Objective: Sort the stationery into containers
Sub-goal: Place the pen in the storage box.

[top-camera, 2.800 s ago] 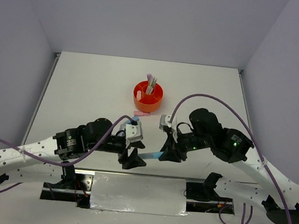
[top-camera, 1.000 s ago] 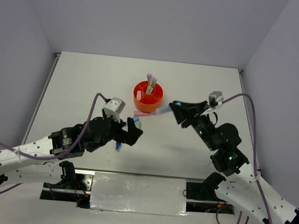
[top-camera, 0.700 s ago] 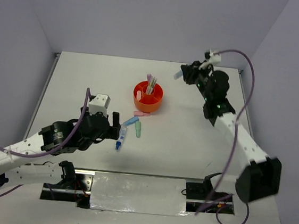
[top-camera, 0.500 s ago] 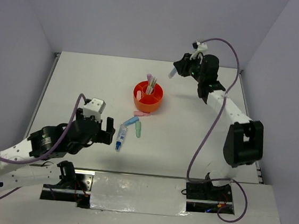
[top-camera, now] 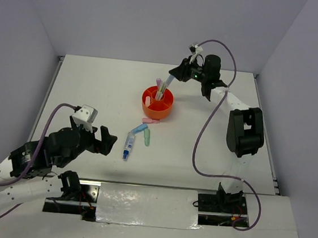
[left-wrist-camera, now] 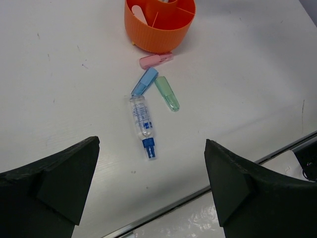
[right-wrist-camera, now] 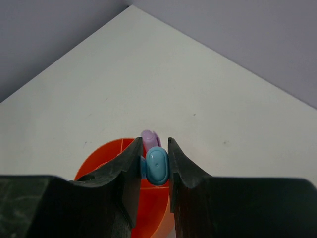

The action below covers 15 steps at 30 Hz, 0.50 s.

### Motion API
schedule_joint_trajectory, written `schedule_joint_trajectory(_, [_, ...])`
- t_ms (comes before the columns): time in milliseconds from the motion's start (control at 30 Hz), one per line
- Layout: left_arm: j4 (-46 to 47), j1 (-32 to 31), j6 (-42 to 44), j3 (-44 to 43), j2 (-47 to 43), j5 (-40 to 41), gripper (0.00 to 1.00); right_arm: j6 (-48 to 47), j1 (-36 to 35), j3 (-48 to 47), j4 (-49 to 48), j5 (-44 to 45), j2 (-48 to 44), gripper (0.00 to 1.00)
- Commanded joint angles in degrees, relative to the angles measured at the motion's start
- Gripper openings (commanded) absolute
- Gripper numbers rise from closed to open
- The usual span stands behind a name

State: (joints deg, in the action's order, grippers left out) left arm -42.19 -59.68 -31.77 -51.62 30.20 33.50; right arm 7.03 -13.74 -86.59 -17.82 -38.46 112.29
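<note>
The round orange organizer (top-camera: 157, 103) stands at mid-table with a purple pen (right-wrist-camera: 148, 136) and other thin pens upright in its central cup. My right gripper (right-wrist-camera: 156, 148) hangs just above its far rim (right-wrist-camera: 101, 161), shut on a light blue highlighter (right-wrist-camera: 157, 166) that points down at the cup. On the table near the organizer lie a pink highlighter (left-wrist-camera: 156, 60), a blue one (left-wrist-camera: 144, 81), a green one (left-wrist-camera: 167, 93) and a white-blue tube (left-wrist-camera: 141, 119). My left gripper (top-camera: 109, 142) is open and empty, drawn back to the near left of the tube.
A metal rail with a taped strip (top-camera: 146, 211) runs along the table's near edge. Purple walls close in the back and both sides. The right arm (top-camera: 243, 130) stretches far across the table's right half, its purple cable (top-camera: 203, 135) looping over the surface.
The right gripper carried the blue highlighter from in front of the organizer round to the back and over its far rim. The left arm pulled back to the near left, still open.
</note>
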Motion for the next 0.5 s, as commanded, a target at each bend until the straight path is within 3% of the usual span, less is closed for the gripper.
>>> schedule_joint_trajectory(0, [3.3, 1.1, 2.4, 0.3, 0.7, -3.3, 0.99, 1.1, -0.4, 1.9, -7.7, -9.0, 1.0, 0.0])
schedule_joint_trajectory(467, [4.5, 2.7, 3.6, 0.8, 0.7, -6.1, 0.99, 1.9, -0.9, 1.0, -8.5, -12.3, 4.9, 0.02])
